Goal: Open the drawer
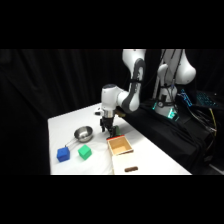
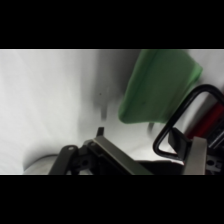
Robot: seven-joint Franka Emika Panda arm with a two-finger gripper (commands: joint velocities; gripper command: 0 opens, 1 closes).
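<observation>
Side view: the arm is reaching down from the upper right, and the claw (image 1: 109, 129) is hanging just above the far end of the drawer (image 1: 120, 146), which is sitting near the middle of the worktop (image 1: 65, 125). The drawer's tan tray is showing open to the sky, with cream-white walls around it. A steel bowl (image 1: 83, 133) is lying to the left of it, a blue cube (image 1: 63, 154) and a green cube (image 1: 84, 152) nearer the front edge, and a dark hand slot is showing in the top of the box the drawer slides out of. The claw is open.

Wrist view: a black loop handle (image 2: 182, 125) with a red part behind it is sitting at the right, just beside the linkage, and a green shape (image 2: 160, 85) is filling the upper right. The claw is open.

Judging by looks, the drawer is a light, stiff box that is likely to slide bodily on the smooth worktop if tugged. The handle is the place to grip, pulling straight along the tray's run.
</observation>
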